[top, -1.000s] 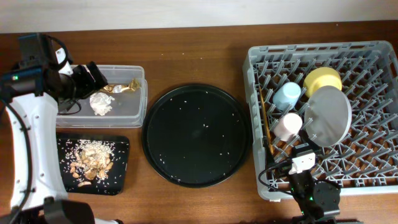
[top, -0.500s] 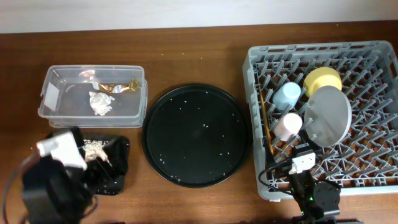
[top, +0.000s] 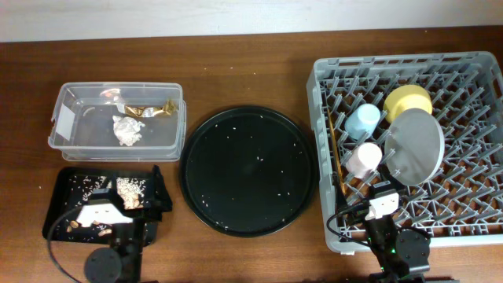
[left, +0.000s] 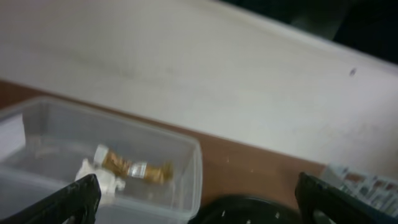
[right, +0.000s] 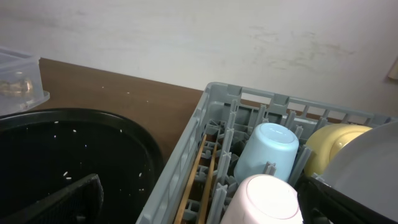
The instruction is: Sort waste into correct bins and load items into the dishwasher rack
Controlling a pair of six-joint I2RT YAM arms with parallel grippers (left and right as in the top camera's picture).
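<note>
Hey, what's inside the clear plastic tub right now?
The clear tub holds a crumpled white tissue and a gold-brown wrapper. Anything under the tissue is hidden.

Near the desk's (top: 236, 71) front-left corner the left arm (top: 110, 236) hides part of the black tray (top: 55, 206); the blurred left wrist view cuts off the tub (left: 155, 140)

Dark brown wooden table (top: 236, 71) with fine grain, pale off-white wall (left: 186, 68) behind, soft even light
</note>
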